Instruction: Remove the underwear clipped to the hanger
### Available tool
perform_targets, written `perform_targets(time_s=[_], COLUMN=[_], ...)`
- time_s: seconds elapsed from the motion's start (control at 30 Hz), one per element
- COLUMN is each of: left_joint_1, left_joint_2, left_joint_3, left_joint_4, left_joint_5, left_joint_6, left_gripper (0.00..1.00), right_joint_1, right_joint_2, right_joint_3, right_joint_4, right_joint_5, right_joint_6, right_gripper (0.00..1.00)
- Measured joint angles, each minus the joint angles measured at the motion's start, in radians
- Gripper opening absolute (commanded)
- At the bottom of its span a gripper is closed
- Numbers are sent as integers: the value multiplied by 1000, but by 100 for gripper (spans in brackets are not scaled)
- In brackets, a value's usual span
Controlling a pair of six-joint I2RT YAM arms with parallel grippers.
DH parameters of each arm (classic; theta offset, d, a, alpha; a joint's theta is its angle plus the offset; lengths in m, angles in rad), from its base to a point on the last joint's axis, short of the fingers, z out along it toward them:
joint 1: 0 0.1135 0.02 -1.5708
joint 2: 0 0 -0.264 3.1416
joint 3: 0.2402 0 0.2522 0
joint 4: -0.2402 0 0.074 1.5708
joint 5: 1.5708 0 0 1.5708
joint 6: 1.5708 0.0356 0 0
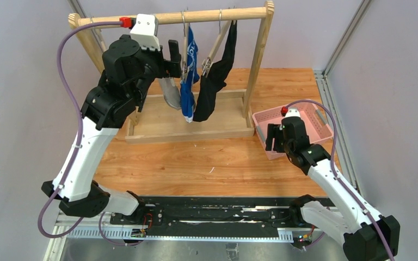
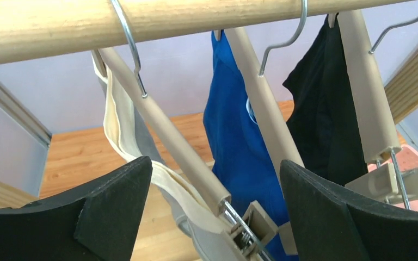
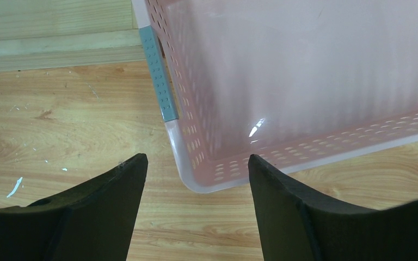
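Three briefs hang clipped on hangers from the wooden rail point(image 1: 196, 16): a grey-beige one point(image 1: 170, 92), a blue one point(image 1: 188, 81) and a larger black one point(image 1: 215, 81). My left gripper point(image 1: 177, 57) is raised at the rail, open. In the left wrist view its jaws point(image 2: 216, 185) straddle the grey-beige brief's point(image 2: 122, 128) hanger arm point(image 2: 168, 141) and its clip point(image 2: 250, 225), touching nothing. The blue brief point(image 2: 234, 141) and the black brief point(image 2: 321, 125) hang behind. My right gripper point(image 1: 272, 138) is open and empty, low over the table by the pink basket point(image 1: 318, 128).
The rack stands on a wooden tray base point(image 1: 185, 128) at the back middle. The pink basket's near corner point(image 3: 201, 179) lies between my right jaws in the right wrist view; its inside shows nothing in it. A metal rail point(image 1: 196, 215) runs along the near table edge.
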Motion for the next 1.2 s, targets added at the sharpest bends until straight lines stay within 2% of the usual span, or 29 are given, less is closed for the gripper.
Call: perform_targets(time_s=[0.1,0.43,0.63,0.73,0.9,0.97,1.03,1.2], left_joint_1=[2,34,63,84,131,151,160,169], left_joint_2=[-34,-22,-4,-2,-2,-2,-2,-2], left_joint_3=[-47,-41,-41,-41,-41,-41,-42,-61], left_joint_4=[39,72,72,73,72,72,72,78], left_joint_5=[3,-39,-54,-55,-41,-27,-20,-5], left_joint_6=[0,1,-2,-7,-23,-32,-43,-50], left_gripper=[98,100,85,74,70,61,58,57], right_joint_1=[0,0,0,0,0,0,0,0], right_joint_2=[1,0,0,2,11,13,13,18], right_joint_3=[-10,-25,-25,-26,-32,-37,-39,-39], right_joint_4=[-1,-3,-3,-2,-2,-3,-4,-3], right_joint_5=[0,-4,-11,-12,-19,-21,-26,-35], right_joint_6=[1,5,5,6,12,15,19,27], right_gripper=[69,68,68,68,68,67,67,66])
